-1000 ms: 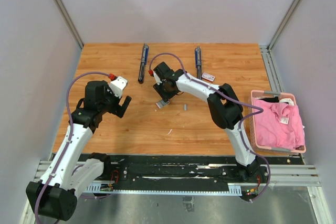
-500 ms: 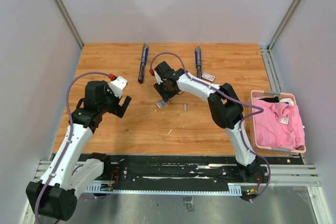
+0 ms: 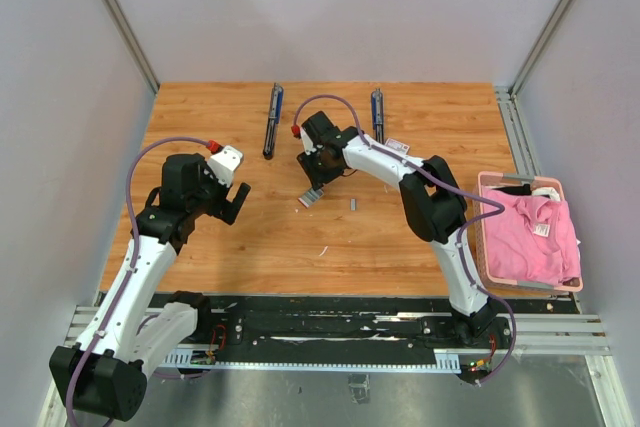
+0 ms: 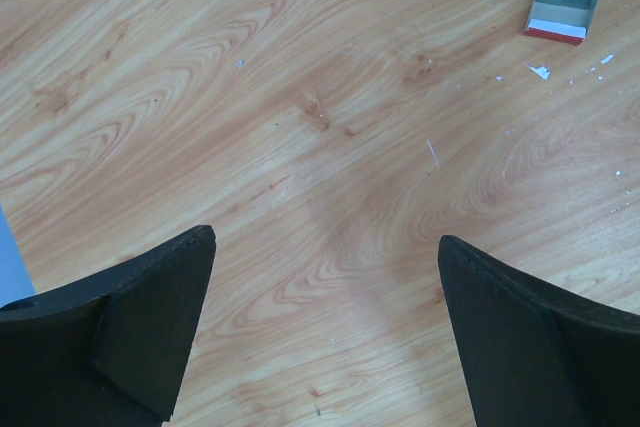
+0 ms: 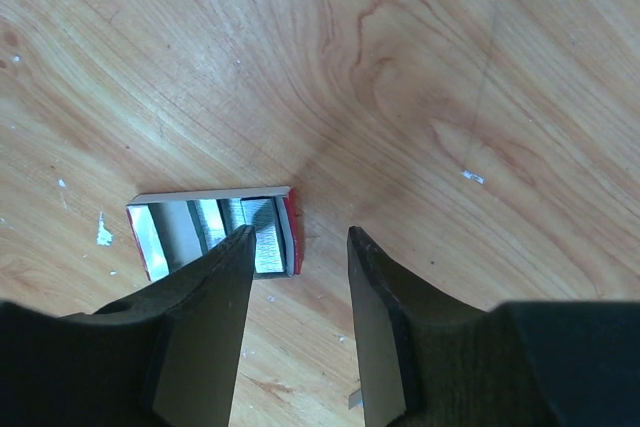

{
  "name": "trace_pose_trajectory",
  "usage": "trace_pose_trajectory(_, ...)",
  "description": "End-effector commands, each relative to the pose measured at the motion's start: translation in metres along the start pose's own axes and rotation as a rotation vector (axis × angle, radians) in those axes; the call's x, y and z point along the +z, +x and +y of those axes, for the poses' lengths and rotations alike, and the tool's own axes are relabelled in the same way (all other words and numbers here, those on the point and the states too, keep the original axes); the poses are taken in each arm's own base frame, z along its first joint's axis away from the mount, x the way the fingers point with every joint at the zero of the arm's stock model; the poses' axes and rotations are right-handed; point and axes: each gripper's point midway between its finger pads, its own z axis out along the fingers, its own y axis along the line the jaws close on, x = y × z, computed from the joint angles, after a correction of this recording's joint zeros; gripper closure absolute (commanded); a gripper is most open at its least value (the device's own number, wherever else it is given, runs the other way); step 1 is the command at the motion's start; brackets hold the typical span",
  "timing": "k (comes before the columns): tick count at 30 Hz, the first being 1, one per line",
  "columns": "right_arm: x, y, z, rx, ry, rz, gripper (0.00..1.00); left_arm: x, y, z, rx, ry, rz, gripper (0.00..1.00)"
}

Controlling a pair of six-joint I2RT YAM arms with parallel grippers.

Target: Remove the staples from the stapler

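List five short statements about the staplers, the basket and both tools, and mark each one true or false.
1. Two staplers, the left stapler and the right stapler, lie on the far part of the table. True.
2. The left tool is shut on a stapler. False: it is wide open and holds nothing.
3. The pink basket holds a pink cloth. True.
4. The right tool grips the right stapler. False: its jaws are apart with only wood between them, next to a red-edged tray.
5. A loose staple strip lies on the table, apart from both staplers. True.
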Motion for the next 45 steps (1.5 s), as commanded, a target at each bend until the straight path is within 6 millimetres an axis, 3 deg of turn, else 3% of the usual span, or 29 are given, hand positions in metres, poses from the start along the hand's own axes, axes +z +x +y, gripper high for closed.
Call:
trace_pose_trajectory(1,-0.012,-0.011,0.005,0.026,-0.045,-0.036,0.56,0.0,-0.005,0.003,0.008,-0.01,-0.026,0.02)
trace_pose_trajectory(14,0.0,0.003,0.004,0.019,-0.05,0.003,0.57,0.0,-0.005,0.003,0.009,-0.009,-0.025,0.02)
trace_pose_trajectory(45,0.007,0.01,0.007,-0.021,-0.042,0.027,0.6,0.0,-0.005,0.002,0.009,-0.008,-0.025,0.02)
